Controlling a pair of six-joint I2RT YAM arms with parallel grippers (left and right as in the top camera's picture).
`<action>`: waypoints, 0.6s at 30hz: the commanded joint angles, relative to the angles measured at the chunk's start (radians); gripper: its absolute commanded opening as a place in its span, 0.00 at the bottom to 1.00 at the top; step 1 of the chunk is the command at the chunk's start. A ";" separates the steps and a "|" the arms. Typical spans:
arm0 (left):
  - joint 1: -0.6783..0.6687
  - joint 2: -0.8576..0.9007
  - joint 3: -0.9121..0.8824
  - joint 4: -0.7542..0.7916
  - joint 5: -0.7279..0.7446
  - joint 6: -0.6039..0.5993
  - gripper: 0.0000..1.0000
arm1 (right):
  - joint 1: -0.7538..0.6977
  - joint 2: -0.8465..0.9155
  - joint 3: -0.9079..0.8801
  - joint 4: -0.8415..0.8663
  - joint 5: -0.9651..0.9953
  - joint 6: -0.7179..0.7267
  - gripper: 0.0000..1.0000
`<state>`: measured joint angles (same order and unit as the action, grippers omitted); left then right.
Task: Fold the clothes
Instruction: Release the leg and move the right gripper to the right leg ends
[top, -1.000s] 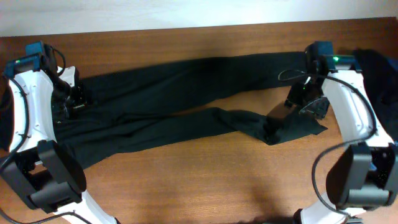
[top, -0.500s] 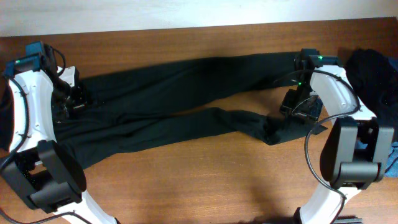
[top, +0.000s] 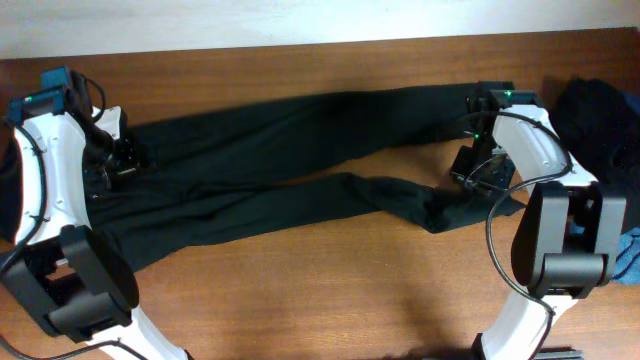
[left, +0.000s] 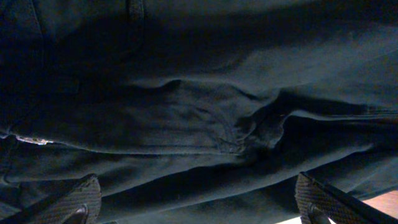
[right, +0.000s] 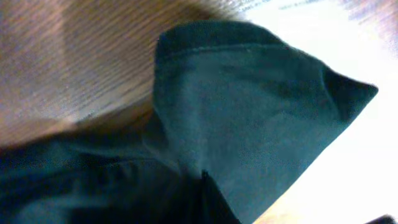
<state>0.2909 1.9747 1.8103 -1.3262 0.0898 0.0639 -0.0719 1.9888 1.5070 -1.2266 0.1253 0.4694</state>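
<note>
A long pair of black trousers (top: 280, 150) lies spread across the brown table (top: 300, 290), waist at the left, legs running right. My left gripper (top: 118, 165) hovers over the waist end. In the left wrist view it (left: 199, 202) stands open, its fingers (left: 78, 199) wide apart over wrinkled black cloth (left: 205, 118) with nothing between them. My right gripper (top: 470, 178) sits at the crumpled hem of the nearer leg (top: 455, 210). The right wrist view shows it (right: 211, 199) shut, with the hem cloth (right: 249, 112) bunched up around its tip.
A heap of black clothes (top: 600, 120) lies at the table's right edge, behind the right arm. A blue piece (top: 628, 255) shows at the far right edge. Bare wood runs along the front of the table.
My right arm has swung in toward the nearer leg's hem and its gripper has closed from open to shut on the cloth. The left arm has not moved.
</note>
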 joint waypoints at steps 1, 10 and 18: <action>0.000 -0.026 0.004 -0.001 0.000 0.019 0.99 | 0.007 0.009 0.003 -0.012 0.018 0.001 0.04; 0.000 -0.026 0.004 -0.001 0.000 0.019 0.99 | 0.007 -0.035 0.151 -0.115 0.014 -0.016 0.04; 0.000 -0.026 0.004 -0.001 0.000 0.019 0.99 | 0.005 -0.171 0.212 -0.035 -0.061 -0.016 0.04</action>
<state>0.2909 1.9747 1.8103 -1.3262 0.0898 0.0639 -0.0719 1.8912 1.6886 -1.2884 0.1070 0.4595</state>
